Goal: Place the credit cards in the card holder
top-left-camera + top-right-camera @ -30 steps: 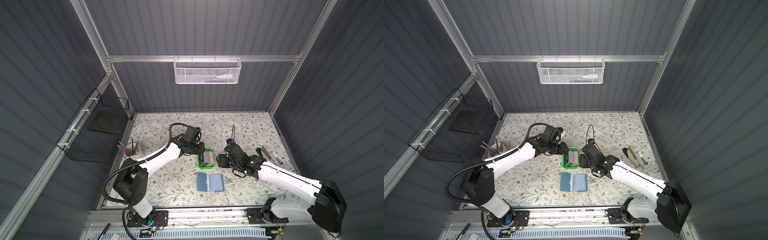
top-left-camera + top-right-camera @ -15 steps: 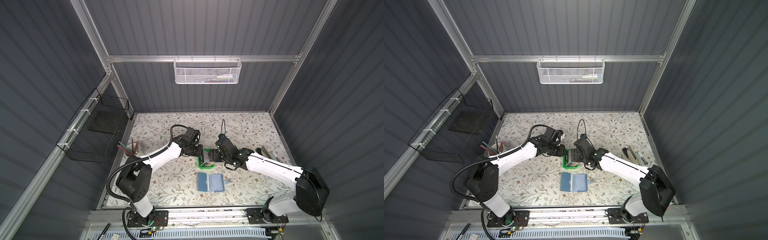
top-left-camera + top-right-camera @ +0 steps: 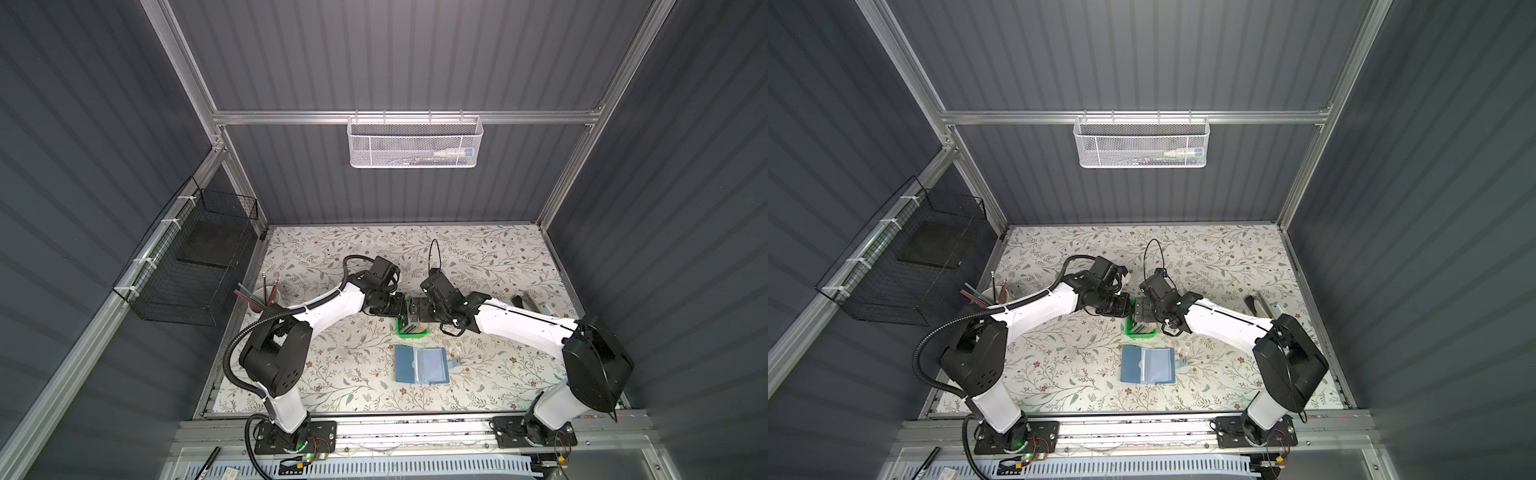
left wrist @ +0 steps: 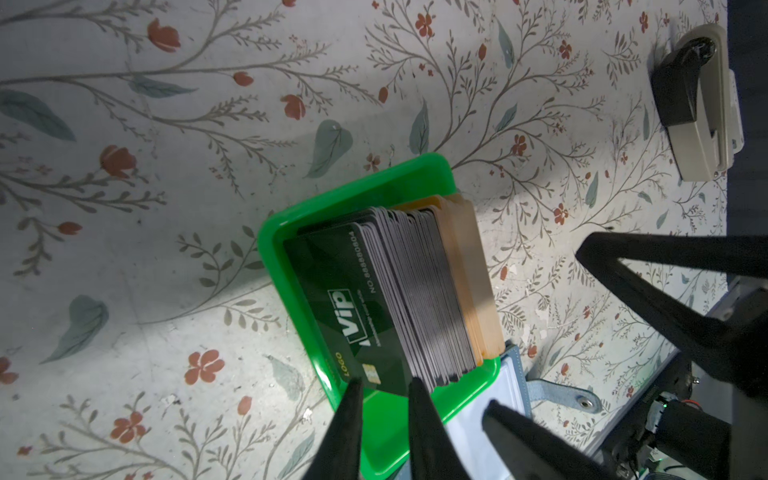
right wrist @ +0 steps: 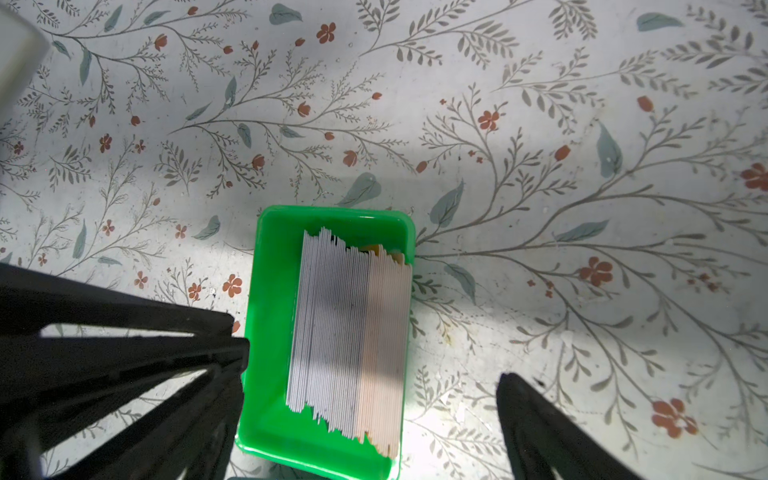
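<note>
The credit cards [image 4: 419,291] stand on edge as a grey and tan stack [image 5: 345,324] in a green tray [image 4: 266,249] mid-table [image 3: 402,327]. A dark card with white marks [image 4: 345,307] faces left. My left gripper [image 4: 385,384] is at the tray's left side, its jaws a narrow gap apart and astride that dark card's lower corner. My right gripper [image 5: 370,382] is open wide, and the tray [image 5: 266,291] lies between its fingers. The blue card holder [image 3: 420,364] lies open and flat just in front of the tray, clear sleeves up [image 3: 1147,365].
A cup of pencils [image 3: 266,299] stands at the left edge. A beige and black stapler-like tool [image 4: 698,108] lies at the right edge [image 3: 536,305]. A white mesh basket [image 3: 413,141] hangs on the back wall and a black wire basket [image 3: 195,257] on the left wall.
My right arm has swung left to the tray and its jaws have opened wide. My left gripper has dipped closer to the dark card and narrowed slightly.
</note>
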`<state>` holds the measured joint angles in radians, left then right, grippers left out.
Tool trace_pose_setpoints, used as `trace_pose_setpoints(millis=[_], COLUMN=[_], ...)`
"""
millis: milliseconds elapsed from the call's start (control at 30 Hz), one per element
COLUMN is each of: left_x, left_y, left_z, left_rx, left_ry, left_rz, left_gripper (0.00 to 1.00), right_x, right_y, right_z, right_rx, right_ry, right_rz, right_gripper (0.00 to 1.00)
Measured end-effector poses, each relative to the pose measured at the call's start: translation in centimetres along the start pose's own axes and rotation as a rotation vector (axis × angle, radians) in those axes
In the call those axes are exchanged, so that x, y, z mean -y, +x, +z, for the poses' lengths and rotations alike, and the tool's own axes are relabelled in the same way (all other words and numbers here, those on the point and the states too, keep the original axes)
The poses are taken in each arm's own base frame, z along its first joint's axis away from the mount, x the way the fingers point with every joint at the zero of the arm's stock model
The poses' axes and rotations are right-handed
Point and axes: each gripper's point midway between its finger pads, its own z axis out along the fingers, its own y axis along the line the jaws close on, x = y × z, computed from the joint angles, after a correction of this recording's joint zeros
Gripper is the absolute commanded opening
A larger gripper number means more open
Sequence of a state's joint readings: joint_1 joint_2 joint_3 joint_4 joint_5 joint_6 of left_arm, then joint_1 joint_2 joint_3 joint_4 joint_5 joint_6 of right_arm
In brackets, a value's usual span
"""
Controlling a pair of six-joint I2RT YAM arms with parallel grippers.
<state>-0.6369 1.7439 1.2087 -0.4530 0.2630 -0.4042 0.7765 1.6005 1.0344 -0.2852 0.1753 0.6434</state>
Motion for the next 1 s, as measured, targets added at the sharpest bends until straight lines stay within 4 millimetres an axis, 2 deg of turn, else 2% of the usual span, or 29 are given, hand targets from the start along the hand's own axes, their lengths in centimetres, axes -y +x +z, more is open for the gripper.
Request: trace_pose_setpoints(millis=[400, 733, 1000], left_x=[0.0, -1.0, -0.9], left_y=[0.0, 1.1, 0.9], left_z=[0.1, 2.0, 1.9], left_rx=[-0.004, -0.064, -0.066], left_ry=[0.006, -0.011, -0.011], left_rz=[-0.014, -0.035, -0.035], left_gripper=[0.17, 0.17, 0.17], right_x=[0.1, -0.6, -0.8], right_y=[1.6, 1.4, 1.9], right_z=[2.3, 2.4, 3.3], right_rx=[-0.058, -0.052, -0.067], right_ry=[0.008, -0.024, -0.033], right_rz=[-0.005, 0.004, 0.013], right_gripper=[0.97, 0.97, 0.97])
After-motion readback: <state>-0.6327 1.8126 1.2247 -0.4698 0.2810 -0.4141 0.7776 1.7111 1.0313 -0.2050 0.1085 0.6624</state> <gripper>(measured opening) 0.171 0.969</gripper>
